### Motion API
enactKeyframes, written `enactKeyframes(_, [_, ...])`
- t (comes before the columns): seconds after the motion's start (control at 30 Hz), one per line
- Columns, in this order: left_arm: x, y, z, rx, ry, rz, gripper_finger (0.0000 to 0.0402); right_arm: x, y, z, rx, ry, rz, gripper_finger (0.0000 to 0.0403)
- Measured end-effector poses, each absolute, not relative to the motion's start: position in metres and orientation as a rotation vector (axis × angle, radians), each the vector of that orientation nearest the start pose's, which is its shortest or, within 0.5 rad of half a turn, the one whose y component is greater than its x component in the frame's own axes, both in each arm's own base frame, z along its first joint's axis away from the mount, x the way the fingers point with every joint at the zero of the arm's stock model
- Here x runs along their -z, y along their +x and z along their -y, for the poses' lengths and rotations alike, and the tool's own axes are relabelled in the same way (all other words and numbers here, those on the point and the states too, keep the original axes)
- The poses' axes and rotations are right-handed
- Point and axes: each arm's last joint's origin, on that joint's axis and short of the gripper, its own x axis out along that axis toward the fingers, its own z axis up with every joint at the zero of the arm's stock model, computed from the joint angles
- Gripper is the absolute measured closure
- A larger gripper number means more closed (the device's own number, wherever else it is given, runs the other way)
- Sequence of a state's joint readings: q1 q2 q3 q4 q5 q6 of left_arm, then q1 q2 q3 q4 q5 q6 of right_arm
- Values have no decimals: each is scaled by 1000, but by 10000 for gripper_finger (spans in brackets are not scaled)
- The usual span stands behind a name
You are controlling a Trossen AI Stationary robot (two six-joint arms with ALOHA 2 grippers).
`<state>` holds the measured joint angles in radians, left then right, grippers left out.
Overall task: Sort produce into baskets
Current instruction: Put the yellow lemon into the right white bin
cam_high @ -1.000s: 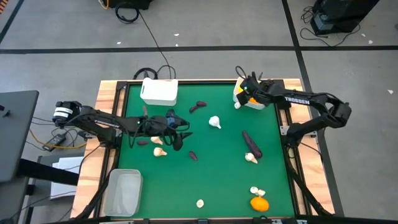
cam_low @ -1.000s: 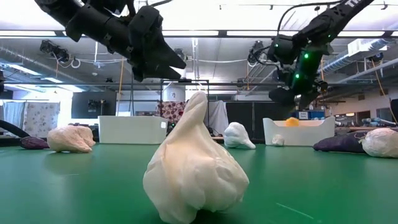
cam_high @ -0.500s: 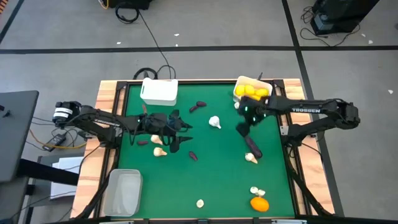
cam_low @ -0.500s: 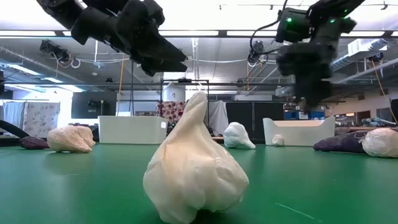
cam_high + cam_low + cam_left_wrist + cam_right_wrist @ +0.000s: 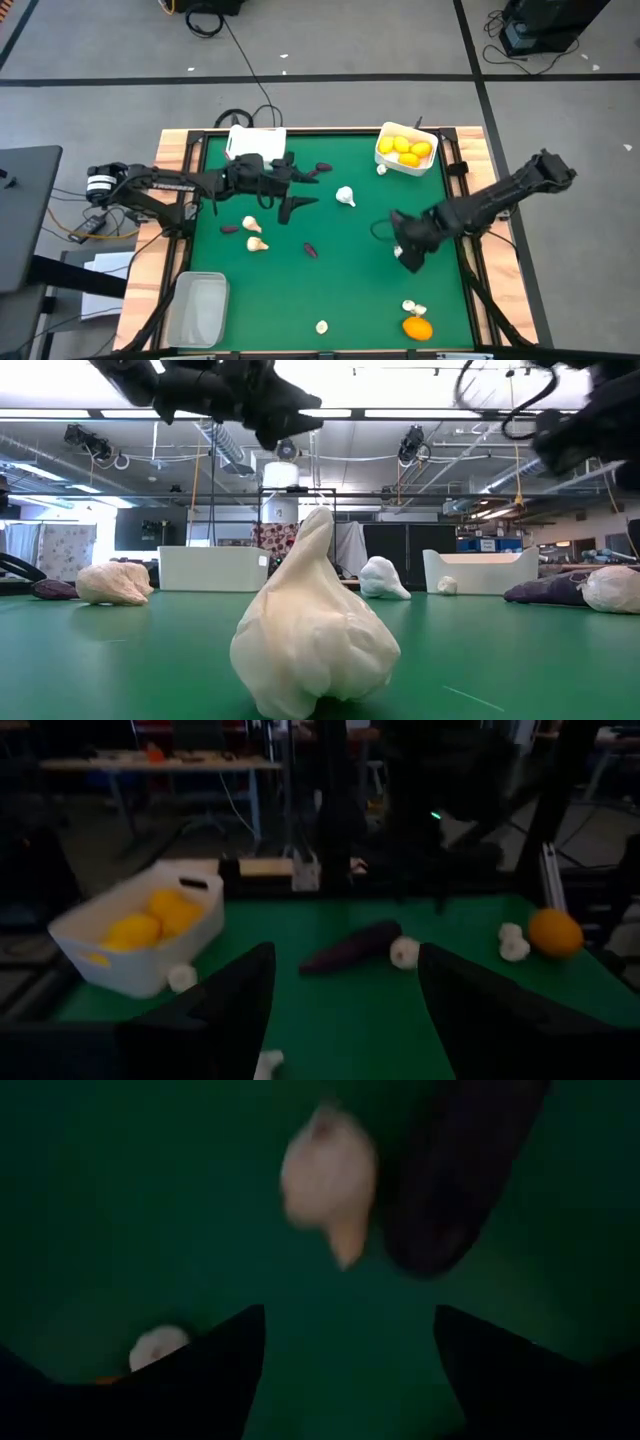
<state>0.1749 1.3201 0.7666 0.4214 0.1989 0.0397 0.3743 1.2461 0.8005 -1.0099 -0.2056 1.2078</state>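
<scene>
The right gripper (image 5: 408, 256) is held low over the right side of the green table (image 5: 350, 290), fingers (image 5: 225, 1370) spread wide w/ nothing btwn them. In its wrist view a garlic bulb (image 5: 325, 1175) and a dark eggplant (image 5: 455, 1180) are seen just ahead, lying side by side, touching or nearly so.

Main risk: if the fingers are brought down astride both, two kinds of produce may be pinched at once, or one knocked away as the other is taken. The eggplant is slim and smooth, so it is likely to roll or swivel if caught off-centre. The garlic is lumpy and may be squeezed out sideways.

The left gripper (image 5: 292, 192) is held above the table near the far white basket (image 5: 240, 140), also open and empty per its wrist view. That basket is partly covered by the arm, so its contents can't be told.

The citrus basket (image 5: 405, 152) at the far right corner is seen w/ yellow fruit in it. The clear basket (image 5: 198, 305) sits at the near left corner. One orange (image 5: 417, 327) and two garlic pieces (image 5: 413, 307) are left near the front right edge; if they are nudged by a low sweep, the orange could be rolled off the table.

Other garlic (image 5: 345, 196) and small eggplants (image 5: 311, 250) are scattered mid-table, w/in reach of both arms, so a clash is possible if both are sent there together.
</scene>
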Motion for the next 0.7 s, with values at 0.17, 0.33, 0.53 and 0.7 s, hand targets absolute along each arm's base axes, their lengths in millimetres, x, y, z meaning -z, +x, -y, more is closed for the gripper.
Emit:
enactKeyframes(0.17, [-284, 290, -47, 22, 62, -86, 149, -209, 175, -122, 323, 900, -1471, 104])
enactKeyframes(0.33, [-292, 291, -48, 18, 68, -65, 149, -209, 171, -167, 137, 884, -1323, 104])
enactKeyframes(0.53, [-294, 292, -48, 13, 121, -55, 149, -186, 160, -203, 125, 903, -1434, 113])
enactKeyframes(0.7, [-294, 292, -49, -3, 120, -55, 149, -183, 162, -219, 131, 927, -1433, 121])
